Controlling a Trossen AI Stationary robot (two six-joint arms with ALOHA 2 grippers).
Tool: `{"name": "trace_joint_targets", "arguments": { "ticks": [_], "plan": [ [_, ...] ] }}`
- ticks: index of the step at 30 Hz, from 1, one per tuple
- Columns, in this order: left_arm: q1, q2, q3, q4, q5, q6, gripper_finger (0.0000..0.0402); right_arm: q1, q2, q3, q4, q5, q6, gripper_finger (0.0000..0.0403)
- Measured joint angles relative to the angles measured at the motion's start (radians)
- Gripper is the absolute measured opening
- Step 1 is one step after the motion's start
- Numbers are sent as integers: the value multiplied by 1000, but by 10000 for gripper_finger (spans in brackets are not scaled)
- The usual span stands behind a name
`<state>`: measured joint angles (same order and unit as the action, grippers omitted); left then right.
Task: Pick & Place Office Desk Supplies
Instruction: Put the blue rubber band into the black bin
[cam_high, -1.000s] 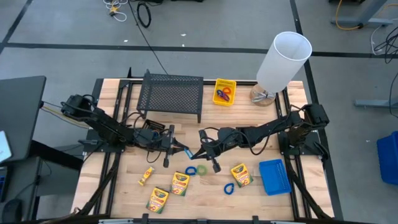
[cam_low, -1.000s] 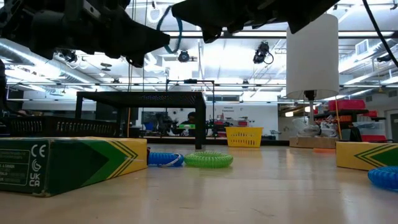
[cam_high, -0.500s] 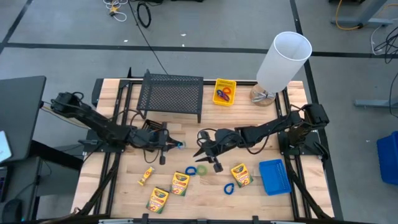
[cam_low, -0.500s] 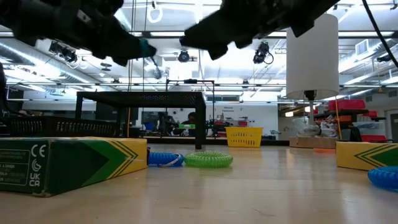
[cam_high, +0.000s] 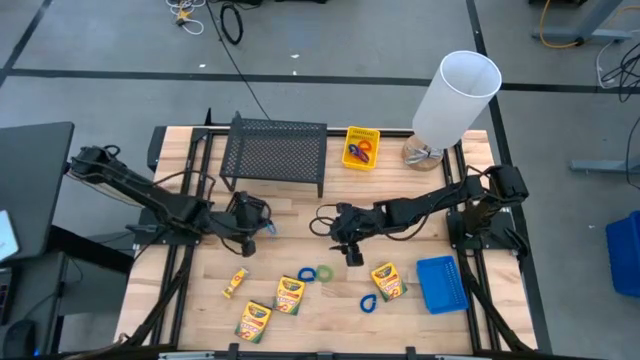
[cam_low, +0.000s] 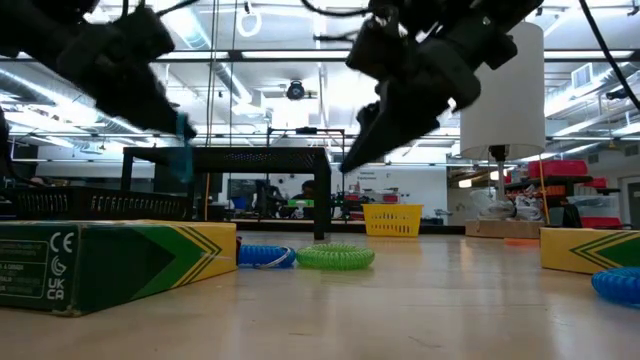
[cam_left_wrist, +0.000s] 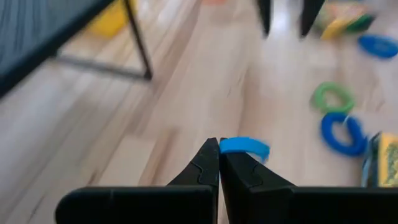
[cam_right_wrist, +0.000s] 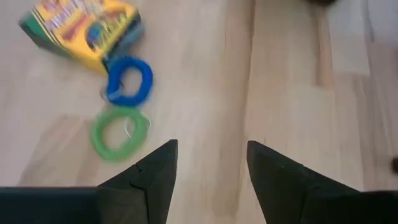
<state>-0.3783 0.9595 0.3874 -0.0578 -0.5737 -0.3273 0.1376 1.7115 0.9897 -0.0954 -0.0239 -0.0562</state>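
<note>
My high view looked straight down on the whole table (cam_high: 200, 290). My low view sat at tabletop height, facing the room, close behind a crayon box (cam_low: 110, 262) at lower left. Both wrist views looked down closely, sharing the green loop (cam_right_wrist: 118, 133) and blue loop (cam_left_wrist: 343, 132).

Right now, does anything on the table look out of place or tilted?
No. The tall white cylinder at the table's far right corner only seems to lean in the high view, and the yellow bin beside it sits flat. Nothing looks spilled or damaged.
</note>
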Motion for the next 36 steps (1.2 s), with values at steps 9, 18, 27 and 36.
{"name": "trace_joint_targets", "arguments": {
  "ticks": [9,18,27,36],
  "plan": [
    [0,25,167,-539,-26,-329,3,-19,2,0,-68,23,19,192],
    [0,100,203,-788,48,-550,3,-31,4,0,-121,23,26,192],
    [1,171,203,-948,74,-705,3,-31,4,0,-163,23,26,192],
    [0,180,203,-926,21,-726,53,-31,4,0,-171,23,28,192]
  ]
}}
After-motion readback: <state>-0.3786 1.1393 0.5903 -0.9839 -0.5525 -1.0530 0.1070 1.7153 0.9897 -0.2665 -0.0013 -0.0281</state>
